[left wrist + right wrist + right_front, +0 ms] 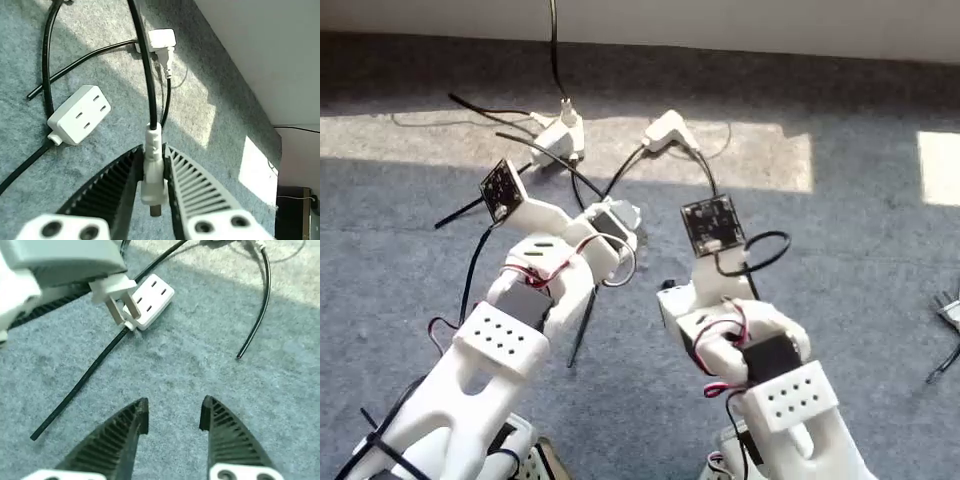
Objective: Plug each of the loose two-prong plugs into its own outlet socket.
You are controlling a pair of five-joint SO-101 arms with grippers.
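My left gripper (152,172) is shut on a white two-prong plug (153,170) whose black cable (147,75) runs away over the carpet. The right wrist view shows that plug (116,295) held above the floor, prongs bare, close to the white outlet block (150,297). The block (80,115) has two sockets and lies flat on the carpet; in the high view the block (563,135) is hidden under the left arm. A second white plug (665,128) lies to its right. My right gripper (172,415) is open above bare carpet, nothing between its fingers.
Grey carpet with a sunlit strip (760,160) along the far side, a wall behind it. Black cables (620,170) cross the floor between the block and the arms; one loose cable end (239,356) lies ahead of the right gripper. Another small plug (950,312) sits at the right edge.
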